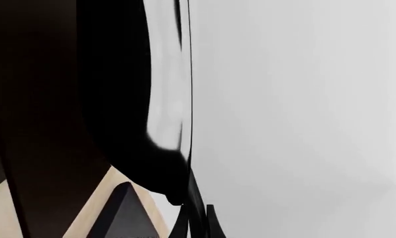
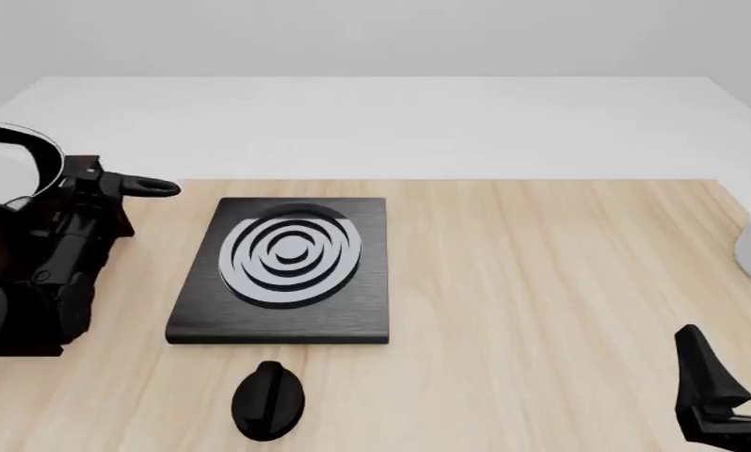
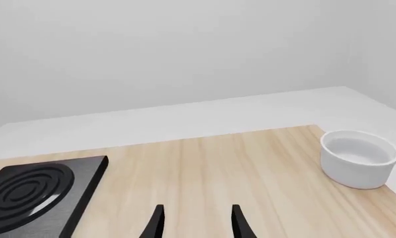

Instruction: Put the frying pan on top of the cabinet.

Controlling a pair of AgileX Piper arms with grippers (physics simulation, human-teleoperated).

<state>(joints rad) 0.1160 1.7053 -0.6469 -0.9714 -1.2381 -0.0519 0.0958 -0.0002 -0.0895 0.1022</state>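
At the far left of the front view, the left tool [image 2: 100, 184] is clenched on the long black handle of the frying pan [image 2: 9, 174], its dark body sitting over the handle so that only the end loop pokes out to the right of it. The left wrist view is very close and mostly black, so the fingers themselves are hard to make out there; the grip seems to be on the handle near the bowl, though that is not certain. The pan's round bowl, with its pale rim and glossy grey-white inside, lies at the left edge of the frame, cut off by it. Its long axis runs roughly left to right across the picture, with the handle pointing right toward the stove plate [image 2: 281, 268]. The pan is above the flat top of the dark cabinet [image 2: 11, 320], which fills the left edge; whether it rests on the top or is held just over it cannot be told.

The right tool [image 2: 733, 377] is released, its two fingers spread apart and holding nothing, low in the bottom right corner over the bare desk [image 2: 539, 282]. In the right wrist view a white bowl [image 3: 359, 158] stands at the right of the frame, well apart from those fingers.

A black knob [image 2: 269, 400] lies just below the stove plate.
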